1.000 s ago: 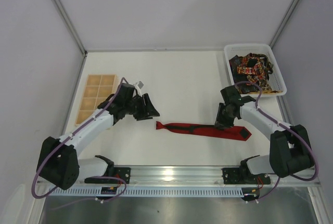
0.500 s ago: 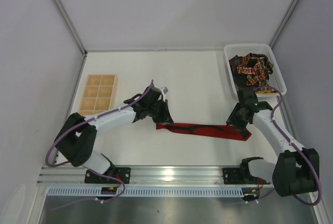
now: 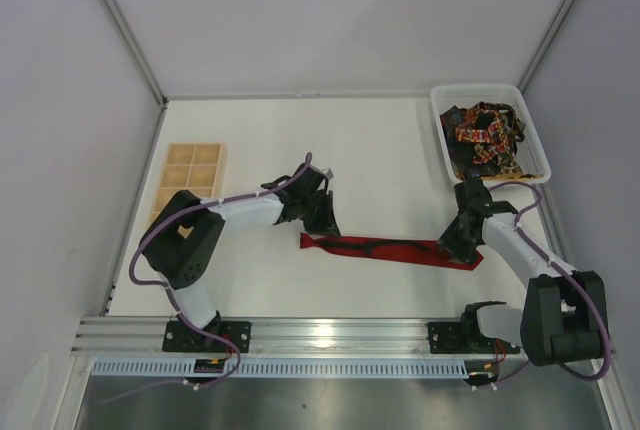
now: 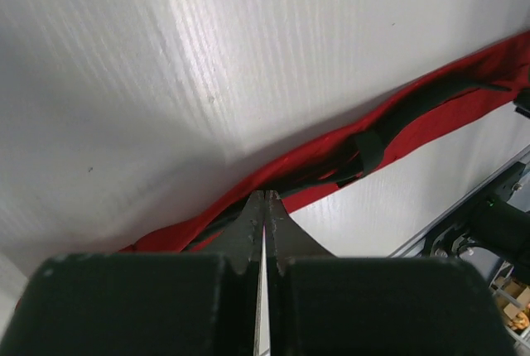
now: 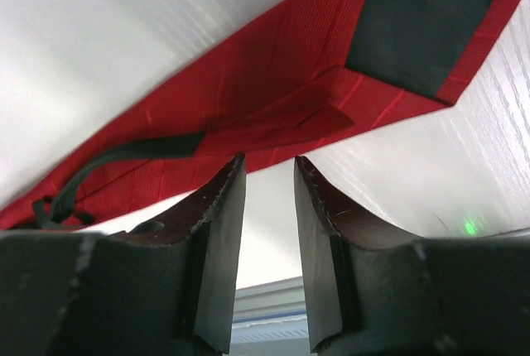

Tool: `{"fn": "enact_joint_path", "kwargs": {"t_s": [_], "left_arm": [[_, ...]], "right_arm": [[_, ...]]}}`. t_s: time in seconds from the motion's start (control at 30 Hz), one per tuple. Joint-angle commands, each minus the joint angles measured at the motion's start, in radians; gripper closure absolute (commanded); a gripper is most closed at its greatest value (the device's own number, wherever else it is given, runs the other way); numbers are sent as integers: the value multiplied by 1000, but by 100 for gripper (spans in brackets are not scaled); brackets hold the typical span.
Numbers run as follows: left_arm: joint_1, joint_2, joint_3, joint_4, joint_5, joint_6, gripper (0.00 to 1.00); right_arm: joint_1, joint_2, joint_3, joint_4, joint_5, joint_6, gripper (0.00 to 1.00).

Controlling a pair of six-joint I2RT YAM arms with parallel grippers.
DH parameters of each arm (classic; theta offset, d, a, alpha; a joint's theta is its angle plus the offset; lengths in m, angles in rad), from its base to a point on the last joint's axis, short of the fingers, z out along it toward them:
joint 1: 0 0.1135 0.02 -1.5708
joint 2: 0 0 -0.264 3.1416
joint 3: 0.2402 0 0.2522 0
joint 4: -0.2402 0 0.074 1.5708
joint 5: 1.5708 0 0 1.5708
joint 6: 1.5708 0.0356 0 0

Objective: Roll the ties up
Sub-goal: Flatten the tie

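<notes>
Lying flat: red tie [image 3: 390, 247]; left claw [image 4: 263, 200] closed at narrow end, right claw [image 5: 265, 164] parted.

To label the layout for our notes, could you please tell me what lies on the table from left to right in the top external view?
A light wooden tray with square compartments → bright red fabric necktie with black parts → white plastic basket holding dark patterned ties.

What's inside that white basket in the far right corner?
A tangled heap of dark ties patterned in red, orange and yellow lies in the white basket. Their number, and anything beneath the heap, is covered.
</notes>
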Motion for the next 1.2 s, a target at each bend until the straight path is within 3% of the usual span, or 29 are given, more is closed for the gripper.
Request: {"fn": "enact_joint_path", "kwargs": {"t_s": [0.0, 0.4, 0.6, 0.7, 0.87, 1.17], "left_arm": [[8, 20, 58, 15, -20, -5, 100], [24, 103, 59, 12, -40, -12, 100], [24, 120, 62, 7, -54, -7, 100], [24, 99, 51, 10, -63, -9, 100], [21, 83, 51, 9, -55, -9, 99], [16, 50, 51, 7, -55, -9, 100]], "right_arm": [[-13, 47, 11, 53, 34, 22, 64], [-67, 213, 82, 119, -11, -69, 64], [-68, 160, 129, 58, -32, -116, 62], [-68, 104, 134, 27, -32, -112, 56], [-68, 93, 140, 6, 21, -89, 34], [-68, 162, 105, 104, 17, 17, 36]]}}
